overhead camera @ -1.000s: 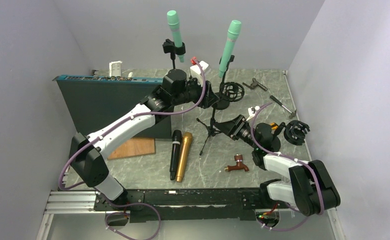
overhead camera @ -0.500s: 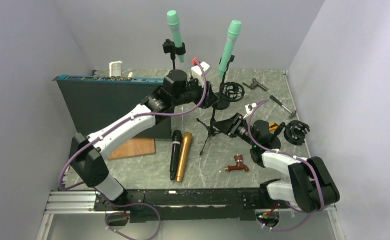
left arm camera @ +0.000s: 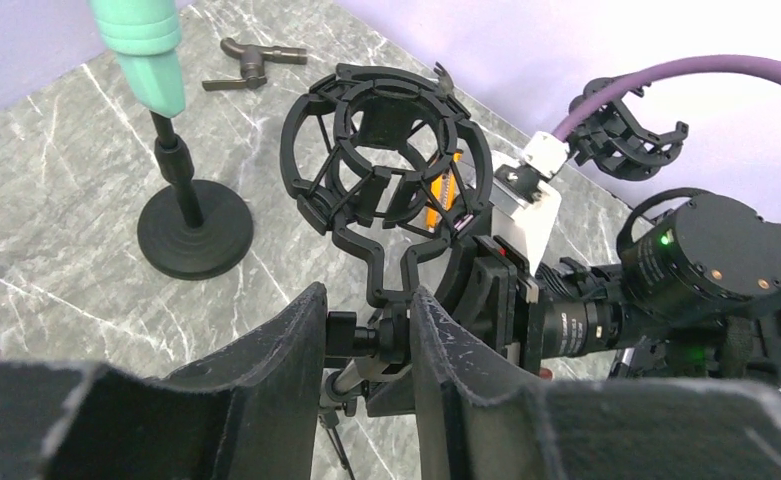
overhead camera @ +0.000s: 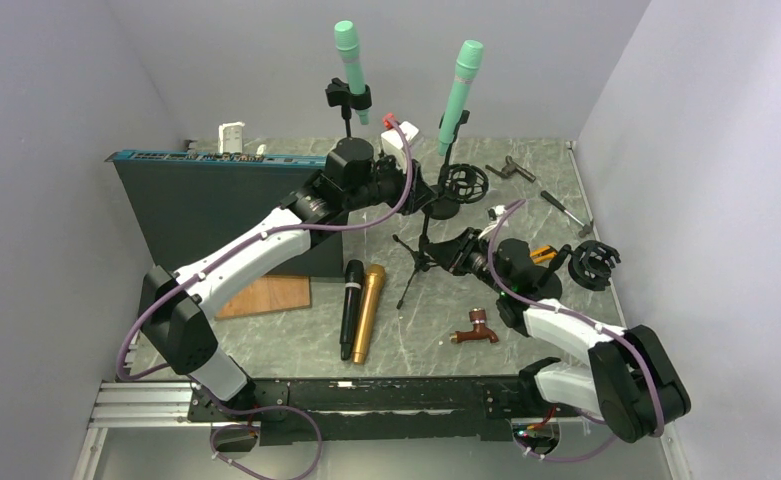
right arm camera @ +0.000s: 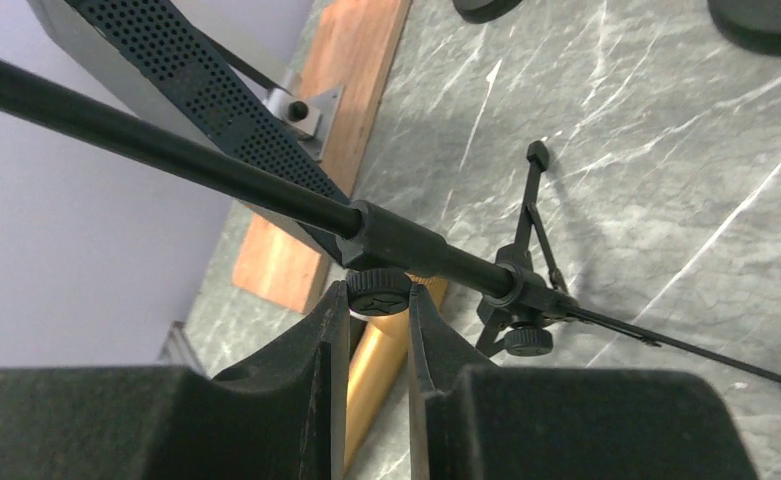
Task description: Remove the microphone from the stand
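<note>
**Tripod stand gripped at two points; green microphones clipped at the far edge**

A black tripod stand (overhead camera: 427, 235) is seen near the middle of the grey marble worktop (overhead camera: 406, 340). The small black swivel joint (left arm camera: 371, 335) under its black cage-shaped shock mount (left arm camera: 386, 150) is pinched by the left hand (left arm camera: 366, 300). Lower on the pole, a round black clamp knob (right arm camera: 378, 290) is pinched by the right hand (right arm camera: 378, 305). A mint-green microphone (overhead camera: 349, 58) and a second mint-green microphone (overhead camera: 459, 85) are held, heads up, in clips on stands along the far edge. A black microphone (overhead camera: 351, 305) and a gold microphone (overhead camera: 368, 312) are laid side by side toward the near edge.
</note>
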Motion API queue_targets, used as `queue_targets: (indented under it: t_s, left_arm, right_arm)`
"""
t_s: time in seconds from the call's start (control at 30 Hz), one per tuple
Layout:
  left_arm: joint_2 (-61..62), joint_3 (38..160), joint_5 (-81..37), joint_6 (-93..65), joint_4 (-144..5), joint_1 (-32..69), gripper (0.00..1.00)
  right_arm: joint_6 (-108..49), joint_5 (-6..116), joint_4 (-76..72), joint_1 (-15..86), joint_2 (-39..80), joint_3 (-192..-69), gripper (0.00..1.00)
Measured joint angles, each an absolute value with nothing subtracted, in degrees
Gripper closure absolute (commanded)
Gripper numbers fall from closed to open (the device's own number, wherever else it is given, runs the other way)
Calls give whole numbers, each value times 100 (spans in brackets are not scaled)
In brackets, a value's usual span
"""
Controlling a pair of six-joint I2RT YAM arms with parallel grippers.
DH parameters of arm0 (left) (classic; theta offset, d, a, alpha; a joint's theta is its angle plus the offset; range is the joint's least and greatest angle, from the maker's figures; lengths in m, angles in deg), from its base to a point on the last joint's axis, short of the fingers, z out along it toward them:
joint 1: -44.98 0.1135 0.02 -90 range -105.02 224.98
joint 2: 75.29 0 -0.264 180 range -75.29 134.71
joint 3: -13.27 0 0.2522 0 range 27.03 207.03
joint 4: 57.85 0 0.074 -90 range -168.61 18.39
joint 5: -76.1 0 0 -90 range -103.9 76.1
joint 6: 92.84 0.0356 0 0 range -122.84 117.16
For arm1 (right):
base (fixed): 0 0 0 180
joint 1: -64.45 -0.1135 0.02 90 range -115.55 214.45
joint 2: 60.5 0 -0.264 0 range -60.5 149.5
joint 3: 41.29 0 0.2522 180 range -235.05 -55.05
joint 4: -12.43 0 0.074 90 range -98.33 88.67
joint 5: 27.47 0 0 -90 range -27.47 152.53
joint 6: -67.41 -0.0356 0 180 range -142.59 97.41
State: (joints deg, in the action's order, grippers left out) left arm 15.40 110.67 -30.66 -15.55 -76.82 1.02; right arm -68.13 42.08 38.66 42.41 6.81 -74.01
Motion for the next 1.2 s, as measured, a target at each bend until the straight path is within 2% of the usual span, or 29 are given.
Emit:
queue_targets:
  t_s: [0.37,0.63,0.83,1.03,1.07,1.17,1.2]
  left_arm:
    - [1547,11086,-2862,-1439,-7708,154,88]
    - [1547,11086,-2934,-1454,-7708,137,88]
    - [1547,11086,-3039,-1454,-7708,100,88]
    - [1543,11086,-3079,-1454,-7704,89,89]
    - [1540,11084,-3085,-1454,-7704,78,89]
    - [1536,11082,-3105,-1452,-7700,60,89]
    - [1536,11078,-3116,-1456,-7702,56,88]
  right_arm:
    - [-5174,5988,2780,3174,394,-7882,100]
    - [-3607,8221,1914,1896,340,-8321,100]
    - [-2228,9998,1403,912,825,-8828,100]
    - [-1404,10680,1167,578,1129,-9084,99]
    - [-1347,10709,1140,558,1126,-9084,92]
    - [-1323,10665,1018,547,1054,-9086,58]
    - [-1375,10621,926,547,993,-9086,50]
